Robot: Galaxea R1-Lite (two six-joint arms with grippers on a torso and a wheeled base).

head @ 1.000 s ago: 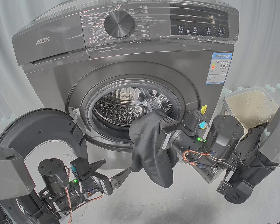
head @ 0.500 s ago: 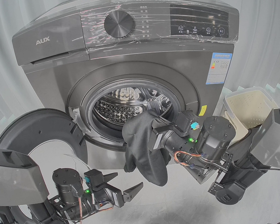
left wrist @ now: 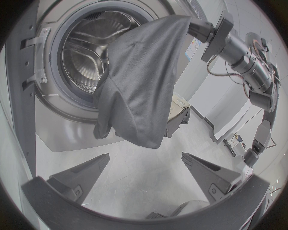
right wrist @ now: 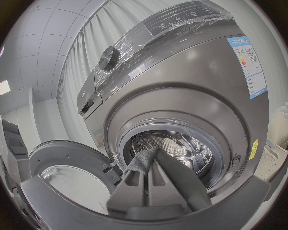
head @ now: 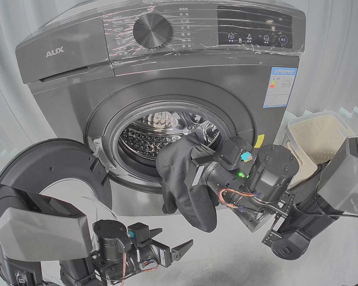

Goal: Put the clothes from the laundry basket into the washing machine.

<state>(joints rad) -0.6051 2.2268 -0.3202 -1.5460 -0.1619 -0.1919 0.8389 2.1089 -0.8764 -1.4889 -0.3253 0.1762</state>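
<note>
Pale floor [head: 224, 266] fronts washing machine [head: 78, 101]; right pincer [right wrist: 149, 167] clamps dark garment [head: 182, 178] at drum mouth [head: 145, 141] (left pincer [head: 175, 237] agape).

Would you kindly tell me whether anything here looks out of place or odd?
Wrinkled clear film covers the control panel of the washing machine. A dark cloth droops over the laundry basket rim. The right claw holds a black garment hanging outside the drum.

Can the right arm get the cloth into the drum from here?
Probably yes: the door is swung wide, nothing blocks the drum, and the right gripper, shut on the cloth, sits just before it. The hanging tail may drag on the rim.
</note>
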